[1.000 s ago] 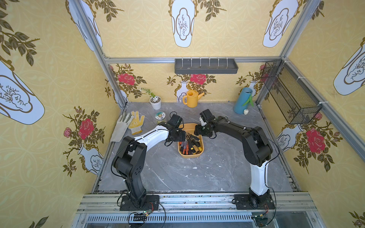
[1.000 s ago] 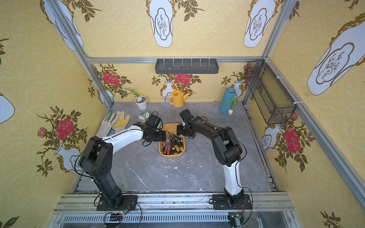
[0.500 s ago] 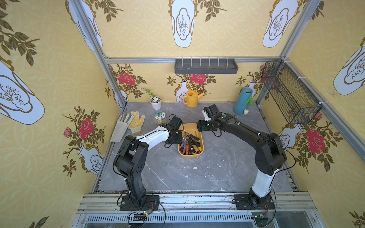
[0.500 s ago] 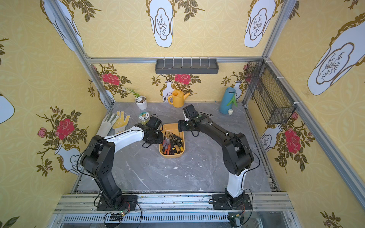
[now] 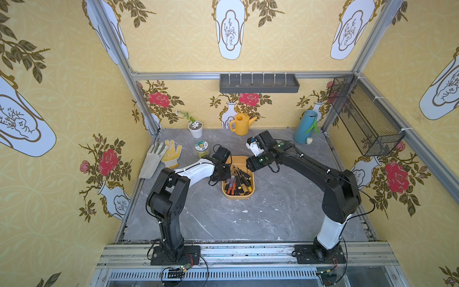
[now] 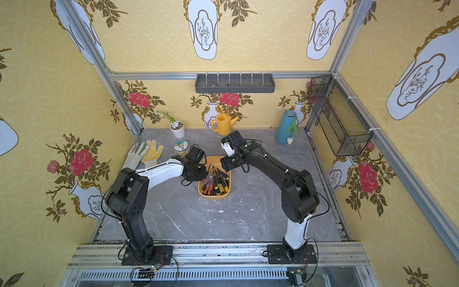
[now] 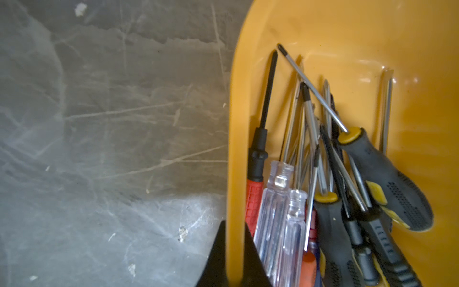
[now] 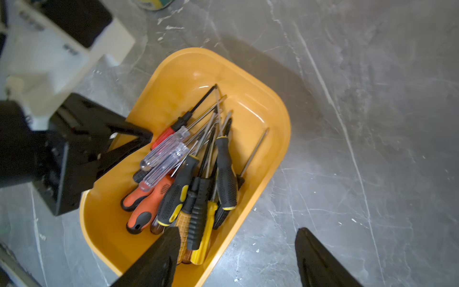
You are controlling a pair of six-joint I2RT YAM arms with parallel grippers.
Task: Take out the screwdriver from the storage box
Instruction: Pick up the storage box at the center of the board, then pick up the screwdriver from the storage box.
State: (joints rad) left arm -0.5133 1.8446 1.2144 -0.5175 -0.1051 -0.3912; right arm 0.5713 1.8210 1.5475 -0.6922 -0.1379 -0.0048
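Observation:
The yellow-orange storage box (image 5: pixel 238 197) (image 6: pixel 213 196) sits mid-table and holds several screwdrivers (image 5: pixel 238 180) (image 6: pixel 215 180) with black, orange, yellow and clear handles. My left gripper (image 5: pixel 226 171) (image 6: pixel 200 171) is shut on the box's left wall (image 7: pixel 234 149). In the left wrist view the wall runs between the two black fingertips (image 7: pixel 249 238), with the screwdrivers (image 7: pixel 330 174) just inside. My right gripper (image 5: pixel 249 166) (image 6: pixel 224 165) (image 8: pixel 237 231) hangs open above the box's far right end, holding nothing. One of its fingers (image 8: pixel 159 258) is over the handles (image 8: pixel 193 179), the other over the table.
Two gloves (image 5: pixel 161 156), a small jar (image 5: pixel 201 148) and a white plant pot (image 5: pixel 196 129) lie at the back left. A yellow watering can (image 5: pixel 241 124) and a blue vase (image 5: pixel 305 128) stand at the back. A grey wall tray (image 5: pixel 258 84) and a black mesh basket (image 5: pixel 365 119) hang above.
My left gripper has closed on the box's left wall. The right arm has swung its elbow out to the right, and its gripper stays open over the box's far end.

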